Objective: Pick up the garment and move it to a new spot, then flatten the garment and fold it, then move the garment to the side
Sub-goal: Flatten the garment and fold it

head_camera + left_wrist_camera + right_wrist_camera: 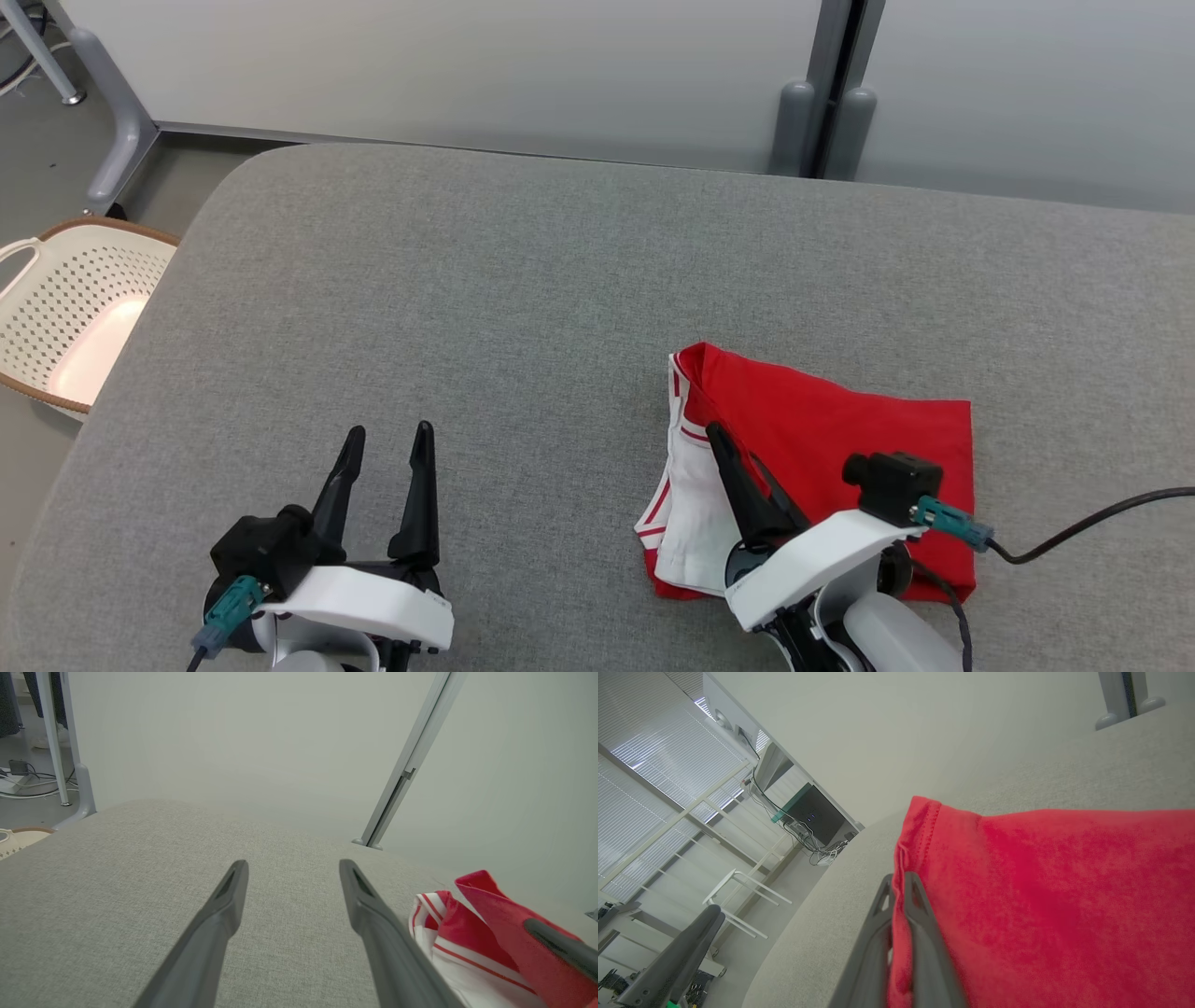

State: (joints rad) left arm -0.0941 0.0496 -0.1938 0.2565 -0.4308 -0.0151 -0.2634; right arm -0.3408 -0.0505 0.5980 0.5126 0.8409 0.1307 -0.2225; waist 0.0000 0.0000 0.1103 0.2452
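Note:
The garment [840,439] is red with white, red-striped trim and lies folded on the grey table [560,280], at the front right. My right gripper [719,437] is shut on its left edge; in the right wrist view the red cloth [1041,896] is pinched between the two fingers [920,933] of that gripper [899,884]. My left gripper [387,437] stands open over bare table at the front left, apart from the garment. In the left wrist view that gripper [292,870] is open, and the garment [472,938] lies to its right.
A cream perforated basket [65,308] stands on the floor off the table's left edge. Grey partition panels and posts [822,112] run behind the table. A black cable [1092,523] trails from my right wrist.

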